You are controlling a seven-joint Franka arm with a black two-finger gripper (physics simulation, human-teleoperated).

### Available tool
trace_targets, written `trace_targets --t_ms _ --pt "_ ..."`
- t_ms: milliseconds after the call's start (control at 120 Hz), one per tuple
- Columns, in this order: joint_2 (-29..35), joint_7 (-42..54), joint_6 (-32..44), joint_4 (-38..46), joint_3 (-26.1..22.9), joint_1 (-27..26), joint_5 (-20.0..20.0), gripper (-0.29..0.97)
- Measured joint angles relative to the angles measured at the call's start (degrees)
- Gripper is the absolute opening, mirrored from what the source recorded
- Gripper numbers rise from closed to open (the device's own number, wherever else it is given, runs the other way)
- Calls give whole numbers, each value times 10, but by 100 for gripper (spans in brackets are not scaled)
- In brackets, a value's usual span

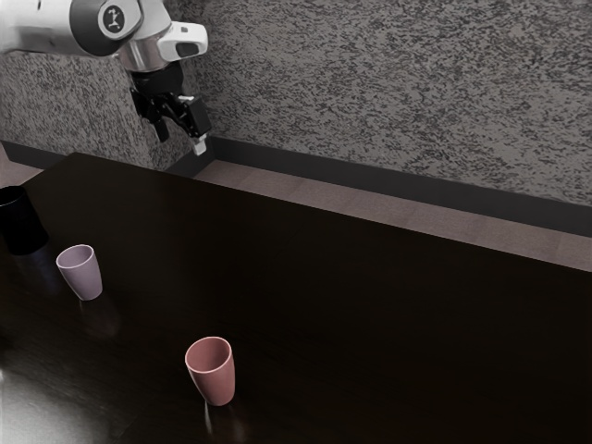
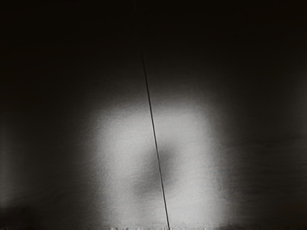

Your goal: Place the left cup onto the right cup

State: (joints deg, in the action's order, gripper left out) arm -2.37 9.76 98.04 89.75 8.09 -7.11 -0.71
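You are at the opening step: the reach for the lilac cup is not yet made. Your gripper hangs high over the far edge of the table, fingers spread and holding nothing. The lilac cup stands upright well below it, nearer, at the exterior view's left. The pink cup stands nearer still, to its right, well apart. Next, I judge, you must descend over the lilac cup and straddle its wall.
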Motion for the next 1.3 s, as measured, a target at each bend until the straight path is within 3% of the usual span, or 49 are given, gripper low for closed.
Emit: trace_targets --t_ms 250,492,650,817,1142,1300 --pt "0 3 -3 9 1 -8 0 68" --pt "65 3 -1 130 29 -34 3 68" --pt "95 -5 20 198 71 31 13 68" --pt "108 -11 77 274 86 53 30 68" --pt "-11 -2 193 257 111 151 39 68" --pt "-64 8 226 234 108 140 32 68"
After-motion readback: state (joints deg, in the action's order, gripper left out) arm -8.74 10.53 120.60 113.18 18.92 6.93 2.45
